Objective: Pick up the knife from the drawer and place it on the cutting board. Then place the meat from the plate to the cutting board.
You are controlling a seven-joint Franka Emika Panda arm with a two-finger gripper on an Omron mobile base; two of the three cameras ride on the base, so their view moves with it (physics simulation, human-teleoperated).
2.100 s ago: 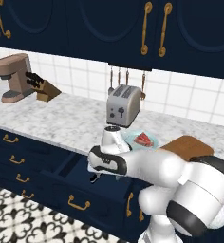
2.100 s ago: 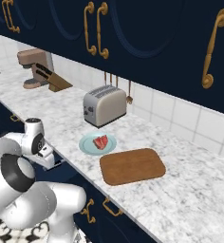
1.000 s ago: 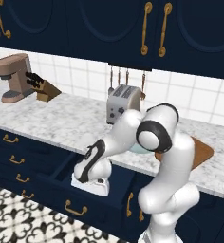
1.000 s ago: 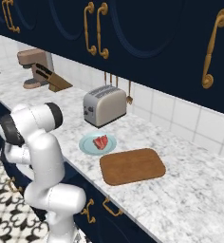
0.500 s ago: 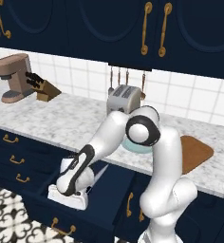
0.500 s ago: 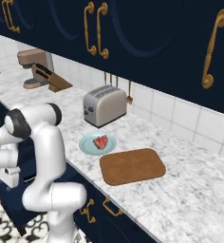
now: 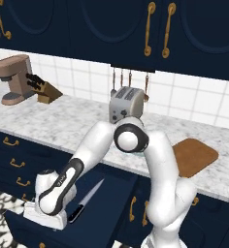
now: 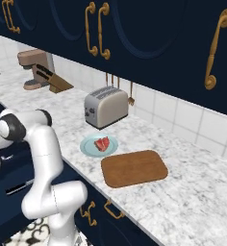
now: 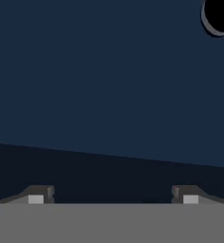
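The knife point(image 7: 85, 198) lies inside the open drawer point(image 7: 106, 203), just beside the lowered hand, whose jaws stand wide and empty. To grasp well, the jaws should come over the black handle and close across it. The fingertips point(image 9: 37, 195) are mostly hidden; the knife's far end is hard to make out.

My hand point(image 9: 113, 199) sits low inside the open drawer point(image 7: 106, 213), fingers spread wide, nothing between them but dark navy floor. The knife point(image 7: 86, 199) lies flat just beside my wrist, blade angled toward the back, open floor around it. My own forearm arches over the drawer and crowds the way down from above. Up on the surface point(image 8: 192, 192), the cutting board point(image 8: 134, 168) is bare. The plate point(image 8: 92, 146) lies just beside it, the toaster point(image 8: 106, 106) stands behind the plate, and the cabinets hang overhead.
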